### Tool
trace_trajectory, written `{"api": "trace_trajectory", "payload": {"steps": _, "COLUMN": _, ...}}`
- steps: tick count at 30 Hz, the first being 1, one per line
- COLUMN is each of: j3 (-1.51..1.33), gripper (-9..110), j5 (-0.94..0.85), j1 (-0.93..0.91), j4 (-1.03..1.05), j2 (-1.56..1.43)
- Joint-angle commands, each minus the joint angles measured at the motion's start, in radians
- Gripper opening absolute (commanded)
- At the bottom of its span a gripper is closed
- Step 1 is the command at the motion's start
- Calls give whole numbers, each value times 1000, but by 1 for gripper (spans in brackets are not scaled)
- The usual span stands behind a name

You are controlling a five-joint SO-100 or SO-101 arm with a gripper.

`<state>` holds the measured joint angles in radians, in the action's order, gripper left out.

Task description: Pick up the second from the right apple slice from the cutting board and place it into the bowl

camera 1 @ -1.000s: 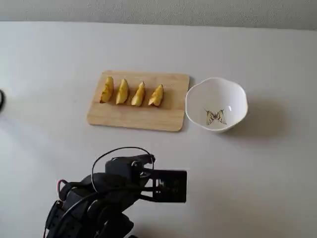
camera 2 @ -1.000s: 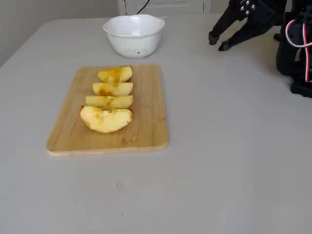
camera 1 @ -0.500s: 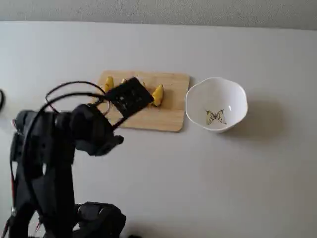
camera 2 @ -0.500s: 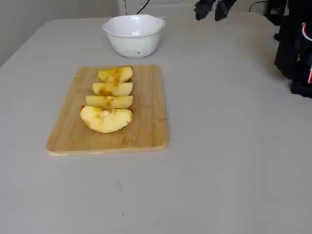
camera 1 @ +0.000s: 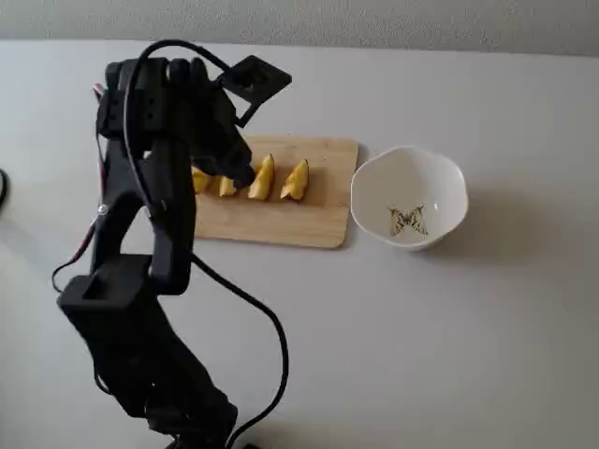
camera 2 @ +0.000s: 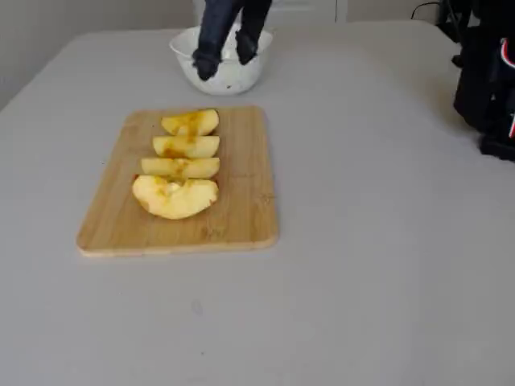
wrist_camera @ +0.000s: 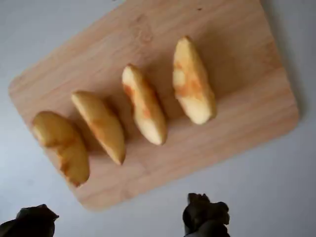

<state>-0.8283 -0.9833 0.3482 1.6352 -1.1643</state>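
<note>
Four wedges on cutting board [wrist_camera: 237, 118]; gripper [wrist_camera: 118, 221] jaws apart, empty. Risk: tight spacing, grabbing neighbour instead of apple slice [wrist_camera: 144, 104].

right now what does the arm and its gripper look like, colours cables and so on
The arm is matte black plastic, built from blocky, angular segments. A thin black cable loops along it toward the base, and small red wires show at its side. A square black bracket sticks out near the wrist. The two-finger gripper has dark, knobbly fingertips. No markings are visible.
</note>
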Motion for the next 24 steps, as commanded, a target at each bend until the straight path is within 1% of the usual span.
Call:
{"api": "trace_trajectory", "payload": {"steps": 1, "j3": 314, "gripper": 34, "j5": -23, "j1": -44, "j4": 37, "j2": 204}}
{"api": "trace_trajectory", "payload": {"steps": 6, "j3": 538, "gripper": 34, "j5": -35, "j1": -75, "j4": 71, "j2": 408}}
{"api": "trace_trajectory", "payload": {"steps": 10, "j3": 844, "gripper": 34, "j5": -35, "j1": -64, "j4": 176, "j2": 621}}
{"api": "trace_trajectory", "payload": {"steps": 18, "j3": 845, "gripper": 33, "j5": -25, "j1": -18, "j4": 183, "j2": 653}}
{"api": "trace_trajectory", "payload": {"steps": 24, "j3": 854, "gripper": 30, "j5": -20, "j1": -20, "j4": 179, "j2": 726}}
